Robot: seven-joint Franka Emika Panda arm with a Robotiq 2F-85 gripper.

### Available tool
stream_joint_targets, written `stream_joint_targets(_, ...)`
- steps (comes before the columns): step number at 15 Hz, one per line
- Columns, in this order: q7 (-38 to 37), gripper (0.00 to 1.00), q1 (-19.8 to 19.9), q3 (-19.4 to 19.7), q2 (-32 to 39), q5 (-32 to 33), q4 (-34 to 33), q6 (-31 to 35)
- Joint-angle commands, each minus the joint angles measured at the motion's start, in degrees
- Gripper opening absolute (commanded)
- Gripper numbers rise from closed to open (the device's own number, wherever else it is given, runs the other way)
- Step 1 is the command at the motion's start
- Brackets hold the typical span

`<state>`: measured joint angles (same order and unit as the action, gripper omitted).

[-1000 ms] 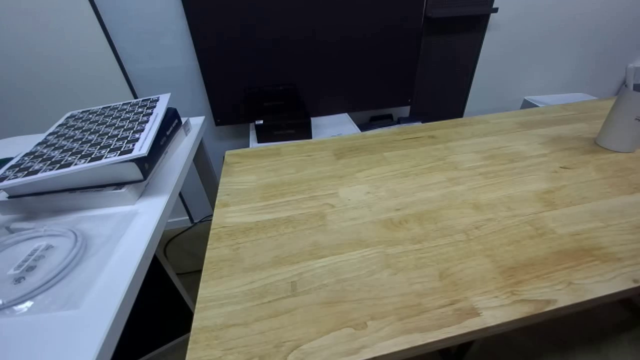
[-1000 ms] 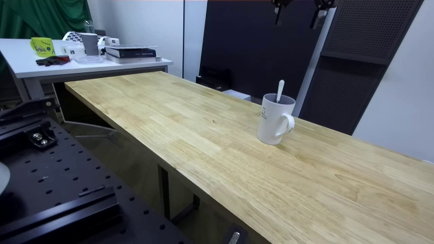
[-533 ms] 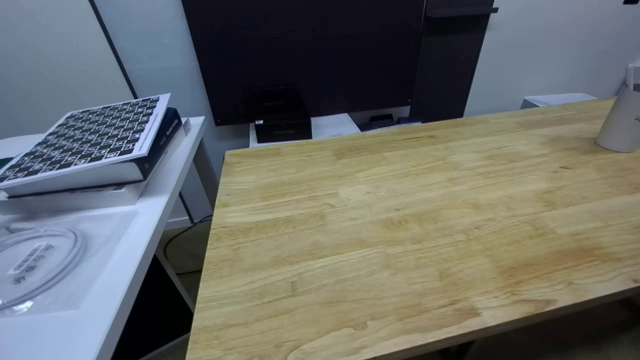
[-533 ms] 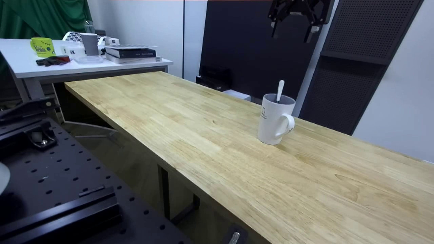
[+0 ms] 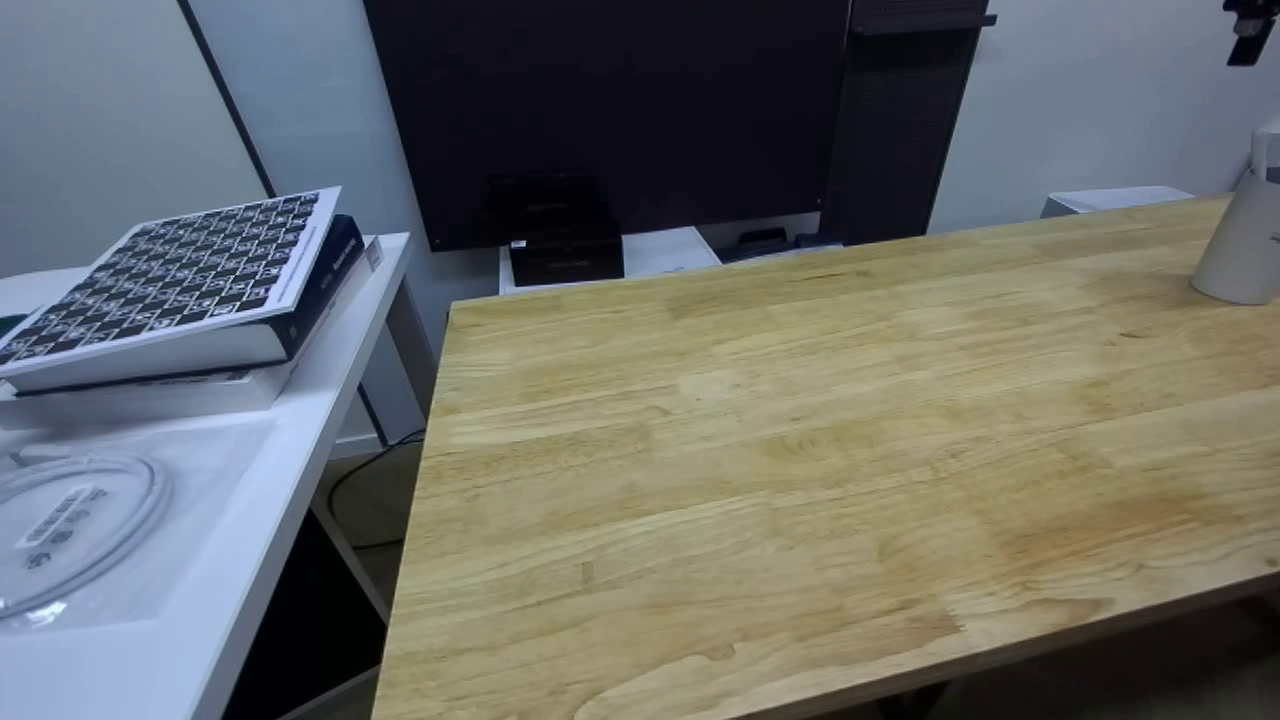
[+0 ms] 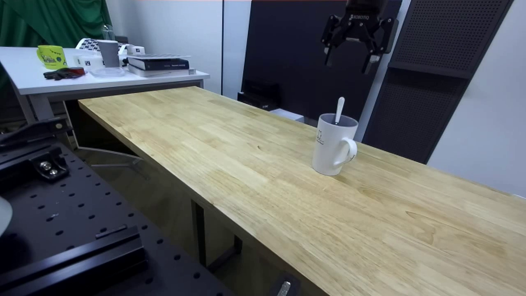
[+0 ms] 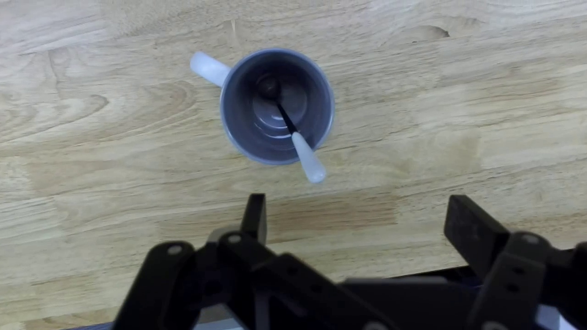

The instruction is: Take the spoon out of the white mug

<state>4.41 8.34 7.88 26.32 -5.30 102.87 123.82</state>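
The white mug (image 6: 328,150) stands upright on the wooden table, with a small dark print and a side handle. It is cut off at the right edge of an exterior view (image 5: 1238,250). The wrist view shows its grey inside (image 7: 238,119). The spoon (image 6: 340,109) leans inside it, its pale handle (image 7: 310,160) sticking out over the rim and its dark bowl down at the bottom. My gripper (image 6: 347,65) is open and empty, pointing down above the mug. In the wrist view the spoon handle's end lies beyond the open fingertips, nearer the left finger (image 7: 255,215).
The wooden table (image 6: 230,148) has its long edge near the mug. A white side table (image 6: 123,85) holds books (image 6: 158,64), a grey cup (image 6: 109,53) and a yellow-green packet (image 6: 52,56). A black perforated platform (image 6: 102,205) lies beside the wooden table.
My gripper has come down from the top of the view towards the mug, still open. The mug and the spoon have not moved.
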Motion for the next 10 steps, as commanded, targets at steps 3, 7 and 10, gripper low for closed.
stream_joint_targets(3, -1.5, 1.0, 0.9, -0.5, 4.9, 0.6, -3.3, 0.4)
stream_joint_targets(7, -1.2, 1.0, 1.3, -0.5, 6.6, 0.6, -3.6, 2.2)
stream_joint_targets(10, -1.2, 1.0, 1.5, -0.6, 7.4, 0.6, -3.7, 2.8)
